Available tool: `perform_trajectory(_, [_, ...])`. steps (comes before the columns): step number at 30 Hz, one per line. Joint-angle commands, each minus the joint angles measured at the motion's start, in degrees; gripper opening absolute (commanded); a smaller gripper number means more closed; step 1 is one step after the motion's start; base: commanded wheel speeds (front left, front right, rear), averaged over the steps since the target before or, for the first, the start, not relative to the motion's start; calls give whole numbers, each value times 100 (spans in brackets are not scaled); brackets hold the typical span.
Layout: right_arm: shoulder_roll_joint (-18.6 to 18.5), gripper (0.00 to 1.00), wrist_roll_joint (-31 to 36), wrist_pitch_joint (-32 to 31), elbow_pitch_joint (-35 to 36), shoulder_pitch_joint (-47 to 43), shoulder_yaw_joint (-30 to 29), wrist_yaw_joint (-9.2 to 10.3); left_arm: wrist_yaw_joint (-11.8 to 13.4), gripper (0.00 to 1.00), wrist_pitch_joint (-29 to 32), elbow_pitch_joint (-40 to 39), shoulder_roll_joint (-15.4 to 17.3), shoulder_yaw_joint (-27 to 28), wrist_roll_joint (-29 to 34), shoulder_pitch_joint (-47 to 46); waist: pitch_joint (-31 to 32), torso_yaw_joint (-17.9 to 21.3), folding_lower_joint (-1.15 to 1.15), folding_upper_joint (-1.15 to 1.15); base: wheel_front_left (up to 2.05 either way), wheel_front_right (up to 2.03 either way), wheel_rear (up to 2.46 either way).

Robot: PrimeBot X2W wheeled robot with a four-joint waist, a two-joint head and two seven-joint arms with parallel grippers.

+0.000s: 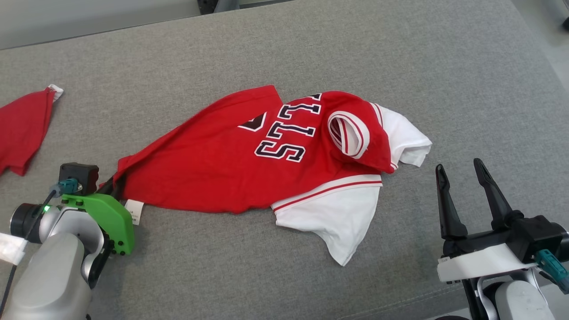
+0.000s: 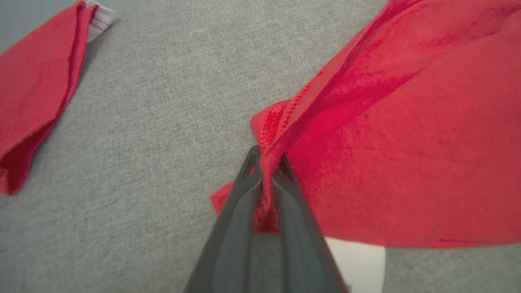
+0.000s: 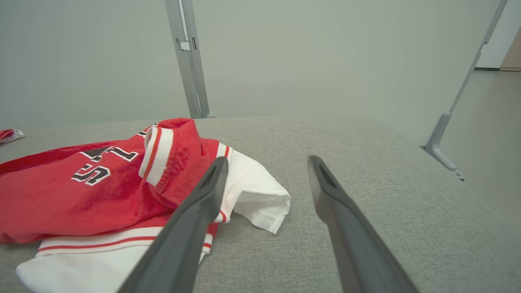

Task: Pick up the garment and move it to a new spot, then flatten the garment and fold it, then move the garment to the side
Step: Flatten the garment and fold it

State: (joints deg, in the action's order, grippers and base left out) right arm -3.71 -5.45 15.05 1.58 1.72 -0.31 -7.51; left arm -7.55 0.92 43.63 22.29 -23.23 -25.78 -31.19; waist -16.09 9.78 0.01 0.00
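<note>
The garment (image 1: 231, 164) is a red T-shirt with white sleeves and dark lettering, lying rumpled across the middle of the grey padded table (image 1: 311, 49). My left gripper (image 1: 114, 186) is shut on its red hem corner at the lower left. In the left wrist view the two dark fingers (image 2: 240, 199) pinch a fold of the red cloth (image 2: 386, 154), with my left gripper (image 2: 268, 162) closed around it. My right gripper (image 1: 462, 171) stands open at the lower right, a little to the right of the white sleeves. In the right wrist view the garment (image 3: 81, 191) lies left of my right gripper (image 3: 264, 162).
A second red cloth (image 1: 22, 126) with a white edge lies at the table's far left, also seen as the red cloth (image 2: 36, 93) in the left wrist view. A white care label (image 1: 134, 210) hangs by the held corner. A metal post (image 3: 189, 57) stands behind the table.
</note>
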Motion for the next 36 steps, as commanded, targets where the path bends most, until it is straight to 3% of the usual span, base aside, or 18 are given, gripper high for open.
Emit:
perform_trajectory(1, [11, 100, -4, 21, -8, -40, -12, 4, 15, 0, 8, -3, 21, 4, -85, 198, 91, -112, -1, 0, 0, 0, 0])
perform_trajectory(4, [16, 100, 0, 21, -4, -115, -33, 4, 104, 0, -18, -494, -9, 100, -191, 349, 151, -232, -1, 0, 0, 0, 0])
perform_trajectory(7, [23, 100, -11, 21, -12, -182, -45, 4, 356, 0, 101, -1340, -26, 245, -388, 725, 205, -343, -1, 0, 0, 0, 0])
perform_trajectory(18, [43, 100, -73, 21, -45, -209, -63, 4, 1957, 0, 1323, -6780, 74, 294, -694, 3597, 153, -622, -1, 0, 0, 0, 0])
perform_trajectory(23, [-23, 100, -84, 21, -67, -149, -71, 4, 2229, 0, 1531, -8186, -73, 158, -932, 4222, 149, -692, -1, 0, 0, 0, 0])
perform_trajectory(28, [-34, 100, -70, 21, -105, -129, -31, 4, 2252, 0, 1446, -8047, -305, 355, -1347, 4103, 174, -692, -1, 0, 0, 0, 0])
perform_trajectory(32, [-30, 100, -68, 21, -162, -131, 59, 4, 2313, 0, 1049, -6908, -306, 919, -1274, 3637, 192, -635, -1, 0, 0, 0, 0])
perform_trajectory(34, [-36, 100, -85, 21, -186, -112, 93, 4, 2242, 0, 802, -6282, -482, 1064, -1391, 3394, 195, -558, -1, 0, 0, 0, 0])
perform_trajectory(36, [-35, 100, -83, 21, -191, -116, 102, 4, 2176, 0, 740, -5939, -450, 1085, -1402, 3317, 202, -519, -1, 0, 0, 0, 0])
